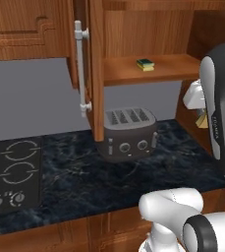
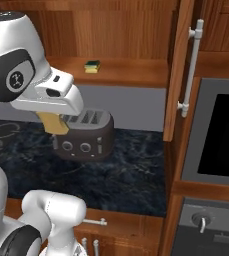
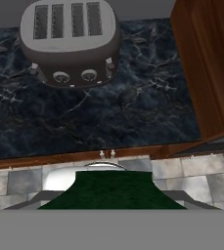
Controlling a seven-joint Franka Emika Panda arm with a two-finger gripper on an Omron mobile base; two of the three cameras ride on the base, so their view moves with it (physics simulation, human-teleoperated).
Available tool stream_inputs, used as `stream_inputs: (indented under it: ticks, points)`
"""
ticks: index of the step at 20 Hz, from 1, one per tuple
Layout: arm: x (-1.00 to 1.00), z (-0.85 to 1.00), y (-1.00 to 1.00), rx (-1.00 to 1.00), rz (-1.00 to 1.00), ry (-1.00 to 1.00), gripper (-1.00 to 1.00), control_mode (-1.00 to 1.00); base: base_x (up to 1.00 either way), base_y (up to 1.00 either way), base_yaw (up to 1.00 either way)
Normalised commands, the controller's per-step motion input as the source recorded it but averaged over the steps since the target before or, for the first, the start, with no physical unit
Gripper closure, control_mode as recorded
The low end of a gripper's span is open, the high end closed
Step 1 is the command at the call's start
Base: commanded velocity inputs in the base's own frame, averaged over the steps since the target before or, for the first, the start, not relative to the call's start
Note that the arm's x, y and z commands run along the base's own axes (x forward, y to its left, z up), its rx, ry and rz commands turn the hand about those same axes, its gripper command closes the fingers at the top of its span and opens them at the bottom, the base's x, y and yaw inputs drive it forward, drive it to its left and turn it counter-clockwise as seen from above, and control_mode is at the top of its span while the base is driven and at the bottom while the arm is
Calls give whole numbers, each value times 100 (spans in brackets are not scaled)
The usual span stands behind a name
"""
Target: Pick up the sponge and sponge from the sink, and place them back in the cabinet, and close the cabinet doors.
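One sponge (image 1: 145, 64) lies flat on the cabinet shelf (image 1: 173, 69), green face up; it also appears in the right base view (image 2: 92, 66). The other sponge (image 2: 53, 123) hangs in my gripper (image 2: 54, 128), which is shut on it in front of the counter, below shelf height and in front of the toaster. In the hand view its dark green face (image 3: 112, 191) covers the fingertips. Both cabinet doors stand open: the left door (image 1: 97, 74) and the right door (image 2: 178, 70), each with a silver bar handle. The sink is out of view.
A dark four-slot toaster (image 1: 128, 134) stands on the black marble counter (image 1: 74, 172) under the shelf. A cooktop (image 1: 11, 172) lies at the left. A built-in oven (image 2: 221, 135) fills the right, beside the open right door.
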Motion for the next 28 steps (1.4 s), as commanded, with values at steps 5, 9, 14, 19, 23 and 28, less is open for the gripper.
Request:
stream_inputs:
  ticks: [5,9,14,19,23,28]
  points:
    - [0,0,0,0,0,0,100,100,16,-41,0]
    - [0,0,0,0,0,0,100,100,23,-40,0]
    - [0,0,0,0,0,0,100,100,23,-33,0]
    - [0,0,0,0,0,0,100,100,19,-20,0]
    - [0,0,0,0,0,0,100,100,42,-12,0]
    - [0,0,0,0,0,0,100,100,52,-10,0]
